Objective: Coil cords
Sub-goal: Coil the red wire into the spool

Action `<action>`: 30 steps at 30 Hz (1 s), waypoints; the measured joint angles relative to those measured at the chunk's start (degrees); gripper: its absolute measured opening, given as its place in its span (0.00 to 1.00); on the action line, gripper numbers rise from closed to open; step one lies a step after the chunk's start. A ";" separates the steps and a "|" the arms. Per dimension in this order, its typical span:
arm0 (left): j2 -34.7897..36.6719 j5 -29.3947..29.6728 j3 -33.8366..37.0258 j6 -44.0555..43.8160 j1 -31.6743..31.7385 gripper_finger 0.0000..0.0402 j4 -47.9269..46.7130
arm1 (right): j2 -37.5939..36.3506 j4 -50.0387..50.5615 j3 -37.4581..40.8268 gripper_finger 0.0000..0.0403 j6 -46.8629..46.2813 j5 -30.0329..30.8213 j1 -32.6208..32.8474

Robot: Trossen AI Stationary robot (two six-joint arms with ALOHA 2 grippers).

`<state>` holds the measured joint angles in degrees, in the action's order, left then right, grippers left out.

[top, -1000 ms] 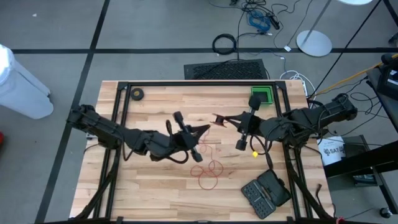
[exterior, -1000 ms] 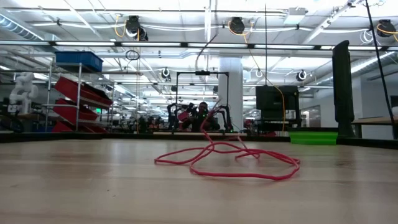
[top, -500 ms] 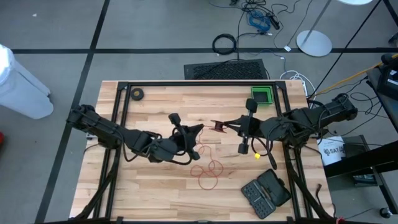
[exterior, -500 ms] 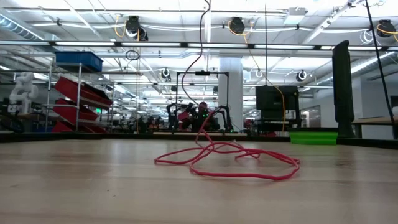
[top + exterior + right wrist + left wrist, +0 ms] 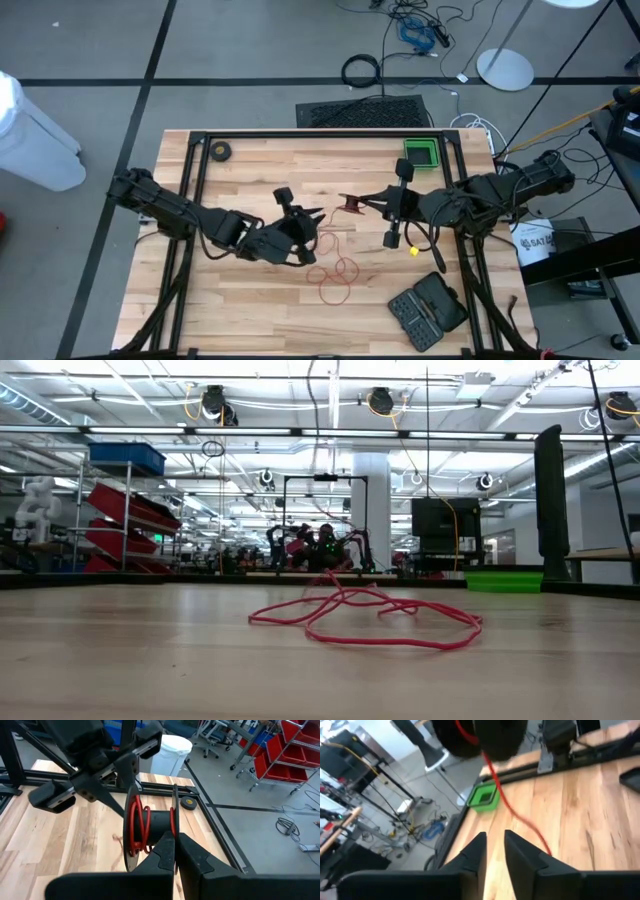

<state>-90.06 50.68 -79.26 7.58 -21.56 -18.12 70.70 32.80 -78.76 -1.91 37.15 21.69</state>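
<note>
The thin red cord lies partly as loose loops (image 5: pixel 335 275) (image 5: pixel 370 615) on the table's middle. Its other part is wound on the small black reel (image 5: pixel 350 204) (image 5: pixel 150 827), which is held in the air by my right gripper (image 5: pixel 364 203) (image 5: pixel 175 840). A strand (image 5: pixel 512 812) runs down from the reel toward the loops. My left gripper (image 5: pixel 313 213) (image 5: pixel 495 840) stands just left of the reel. It is open a little with nothing between its fingers, and the strand passes beside one finger. My right gripper pinches the rim of the reel's nearer flange (image 5: pixel 173 820) between its two fingers. The fingers come nearly level from the table's right side. The reel is lifted clear of the table with its flanges upright, and the cord trails slack below it.
A green bin (image 5: pixel 420 155) stands at the far right and a small black ring-shaped roll (image 5: pixel 220 151) at the far left. A black case (image 5: pixel 428 310) lies at the near right, with a small yellow piece (image 5: pixel 409 249) beside the right arm. Black frame rails (image 5: pixel 300 133) edge the table.
My left gripper has tipped downward and sunk a little. The reel and my right gripper have stayed in place. The loops on the table have kept their shape.
</note>
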 joint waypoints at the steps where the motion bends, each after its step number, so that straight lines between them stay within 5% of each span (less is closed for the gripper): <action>1: 0.00 -0.07 0.00 -1.40 0.00 0.21 -1.69 | 0.00 0.00 0.00 0.00 0.00 0.00 0.00; 9: -1.41 -0.09 0.61 -18.73 -0.32 0.29 -13.71 | -0.09 -0.30 0.00 0.00 -0.02 0.28 -0.01; 18: -1.70 0.22 12.34 -35.62 -3.02 0.29 -12.17 | -0.09 -0.46 -0.02 0.00 -0.24 0.48 0.01; 24: -1.70 1.65 19.84 -26.27 -3.72 0.29 9.61 | -0.19 -0.44 -0.02 0.00 -0.44 0.48 0.01; 30: -1.67 -7.41 23.84 -17.57 -2.95 0.29 28.16 | -0.22 -0.34 -0.02 0.00 -0.44 0.50 0.01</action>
<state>-91.73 43.26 -55.43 -9.99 -24.52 10.05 70.48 32.46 -78.78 -2.35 37.65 21.69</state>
